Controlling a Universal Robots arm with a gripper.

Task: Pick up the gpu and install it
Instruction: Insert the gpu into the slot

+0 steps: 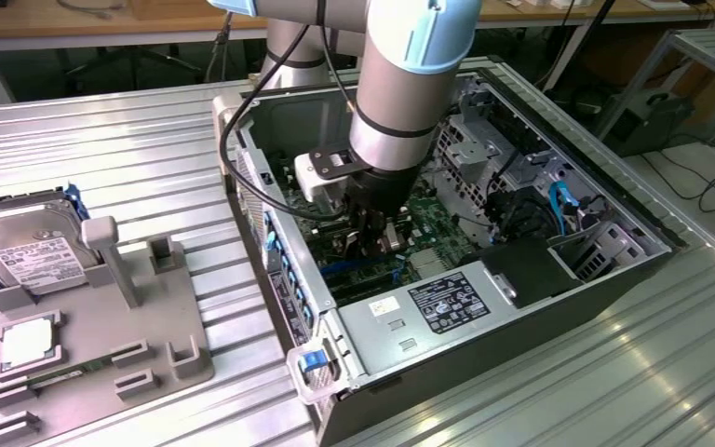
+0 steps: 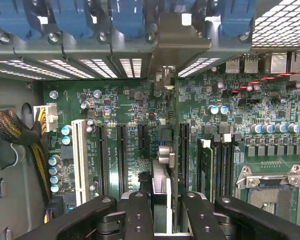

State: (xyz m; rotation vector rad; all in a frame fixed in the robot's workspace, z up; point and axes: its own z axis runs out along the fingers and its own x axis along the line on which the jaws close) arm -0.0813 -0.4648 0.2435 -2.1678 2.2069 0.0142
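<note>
**Holding the card edge-on over the slots**

Reaching down into the open grey metal computer case (image 1: 482, 307), the black two-fingered gripper (image 2: 162, 215) sits low over the green motherboard (image 2: 135, 115). In the wrist view its fingers (image 2: 140, 215) are drawn narrow around the gpu (image 2: 161, 185), a thin card seen edge-on, with a silvery ribbed face and small metal cylinders along it. The card runs straight away from the fingers toward the case's rear wall, where its silver metal bracket (image 2: 182, 40) stands among the blue plastic slot clips (image 2: 127, 17).

The long axis of the card lies parallel to the black expansion slots (image 2: 122, 160), between the slots on one side and the one beside the memory stick (image 2: 206, 170) on the other. It looks lined up along a slot; whether its lower edge already touches the slot I cannot tell, since the card itself hides that line.

In the exterior view the gripper (image 1: 376, 233) is deep inside the case, while the grey plastic parts tray (image 1: 97, 326) with the silver hard drive (image 1: 29, 247) lies well apart on the exterior view's left.
</note>
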